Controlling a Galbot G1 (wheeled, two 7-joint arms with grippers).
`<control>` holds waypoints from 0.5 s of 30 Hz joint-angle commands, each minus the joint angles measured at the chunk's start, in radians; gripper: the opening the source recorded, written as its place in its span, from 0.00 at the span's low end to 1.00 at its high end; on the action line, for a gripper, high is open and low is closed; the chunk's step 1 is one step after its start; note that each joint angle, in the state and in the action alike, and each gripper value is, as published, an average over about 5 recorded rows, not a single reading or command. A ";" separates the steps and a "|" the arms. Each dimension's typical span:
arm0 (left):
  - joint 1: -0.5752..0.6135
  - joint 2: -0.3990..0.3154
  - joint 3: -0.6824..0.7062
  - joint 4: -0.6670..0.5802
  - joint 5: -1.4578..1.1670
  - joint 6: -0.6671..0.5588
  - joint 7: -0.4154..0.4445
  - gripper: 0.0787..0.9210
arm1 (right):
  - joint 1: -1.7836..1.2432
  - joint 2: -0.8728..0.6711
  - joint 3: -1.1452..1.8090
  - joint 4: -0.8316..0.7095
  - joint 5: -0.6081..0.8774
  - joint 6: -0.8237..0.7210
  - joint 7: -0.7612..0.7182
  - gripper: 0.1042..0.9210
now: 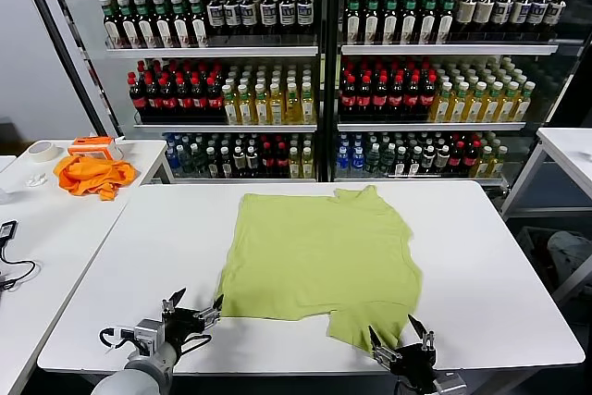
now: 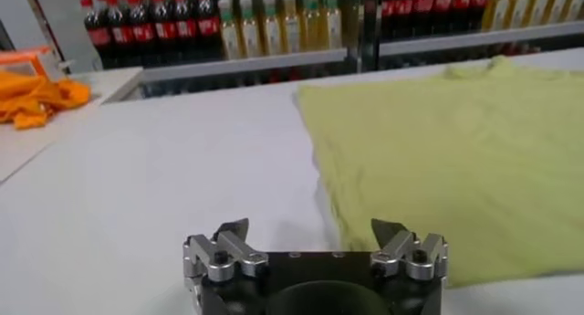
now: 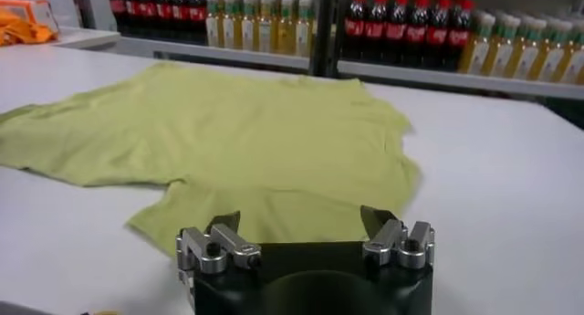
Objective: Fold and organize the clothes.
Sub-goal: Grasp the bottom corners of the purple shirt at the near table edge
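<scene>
The lime-green T-shirt [image 1: 319,252] lay spread flat at the centre of the white counter [image 1: 481,275]. At the frame's bottom edge, the left claw [image 1: 192,308] and right claw [image 1: 400,333] hovered with fingers apart, empty.

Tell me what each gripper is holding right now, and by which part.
Nothing is held. The left gripper and right gripper both stand open at the table's near edge, the right one over the T-shirt, which lies flat.

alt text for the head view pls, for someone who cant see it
A yellow-green T-shirt lies spread flat on a white table, with the open left gripper and open right gripper at its near edge.
</scene>
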 commanded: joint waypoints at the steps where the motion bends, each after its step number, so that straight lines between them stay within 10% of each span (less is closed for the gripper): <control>1: 0.016 0.000 0.005 -0.002 -0.014 0.017 -0.010 0.88 | -0.008 0.000 -0.018 -0.011 0.026 0.000 0.020 0.88; 15: 0.001 -0.018 0.028 0.023 -0.007 -0.008 -0.030 0.88 | 0.010 0.010 -0.041 -0.021 0.101 -0.014 0.059 0.79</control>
